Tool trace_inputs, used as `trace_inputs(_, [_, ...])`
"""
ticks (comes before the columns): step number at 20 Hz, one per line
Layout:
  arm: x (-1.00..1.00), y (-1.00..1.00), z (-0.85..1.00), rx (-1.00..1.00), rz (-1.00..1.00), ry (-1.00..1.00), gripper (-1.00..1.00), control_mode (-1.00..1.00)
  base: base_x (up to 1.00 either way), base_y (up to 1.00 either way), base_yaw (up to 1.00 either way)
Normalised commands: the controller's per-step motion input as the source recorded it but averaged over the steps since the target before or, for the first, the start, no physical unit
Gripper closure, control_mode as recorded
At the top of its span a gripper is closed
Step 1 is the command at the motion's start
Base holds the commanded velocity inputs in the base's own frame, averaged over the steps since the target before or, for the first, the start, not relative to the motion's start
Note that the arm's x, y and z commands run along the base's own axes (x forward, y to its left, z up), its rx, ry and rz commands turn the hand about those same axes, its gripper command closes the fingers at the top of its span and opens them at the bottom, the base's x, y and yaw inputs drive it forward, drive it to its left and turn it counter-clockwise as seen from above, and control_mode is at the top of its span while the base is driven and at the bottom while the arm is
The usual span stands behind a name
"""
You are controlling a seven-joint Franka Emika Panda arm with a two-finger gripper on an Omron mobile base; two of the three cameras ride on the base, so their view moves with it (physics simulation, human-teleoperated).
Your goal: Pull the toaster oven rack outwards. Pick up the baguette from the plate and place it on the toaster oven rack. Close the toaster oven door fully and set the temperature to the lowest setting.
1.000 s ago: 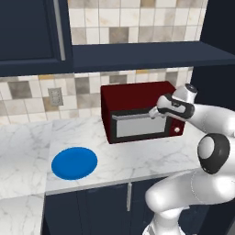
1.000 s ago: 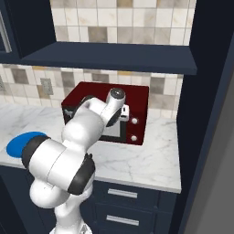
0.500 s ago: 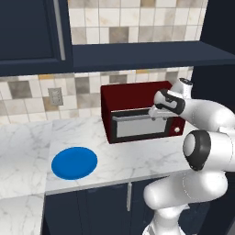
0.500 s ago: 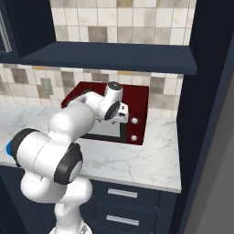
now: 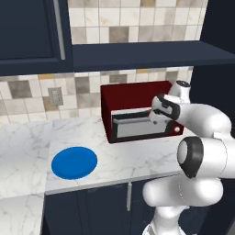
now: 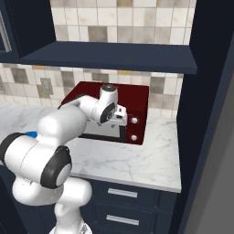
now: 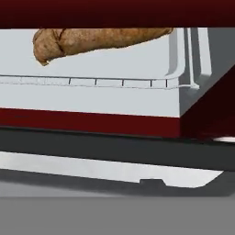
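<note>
The dark red toaster oven (image 5: 133, 94) stands at the back of the counter. In the hand view the brown baguette (image 7: 101, 41) lies on the light-grey toaster oven rack (image 7: 92, 98) inside the cavity. Below it runs the black frame of the toaster oven door (image 7: 114, 147), which stands partly open. My gripper (image 5: 155, 117) hovers at the upper right of the door (image 5: 137, 131), jaws apart, with nothing between them. From the right side the gripper (image 6: 122, 118) sits just left of the two pale knobs (image 6: 134, 120). The blue plate (image 5: 74, 162) is bare.
A dark shelf (image 5: 147, 57) overhangs the oven, and a tall dark cabinet side (image 6: 205, 137) closes off the right. The marble counter (image 6: 146, 160) stretches in front of the oven. My own white arm crosses before the oven's left half in the right base view.
The hand has shifted a little left and down toward the oven's front. The elbow has swung around, so the arm now bulks larger in both base views.
</note>
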Motion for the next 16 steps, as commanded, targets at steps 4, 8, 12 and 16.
trace_inputs(4, [0.12, 0.22, 0.88, 0.0, -0.47, -0.58, -1.0, -1.0, 0.0, 0.0, 0.0])
trace_inputs(8, [0.29, 0.35, 0.87, 0.02, -0.44, -0.61, -1.0, -1.0, 0.0, 0.0, 0.0])
trace_inputs(12, [0.39, 0.47, 0.72, 0.02, -0.45, -0.67, -1.0, -1.0, 0.0, 0.0, 0.0])
trace_inputs(16, [0.05, 0.17, 0.79, 0.01, -0.45, -0.45, -1.0, -1.0, 0.0, 0.0, 0.0])
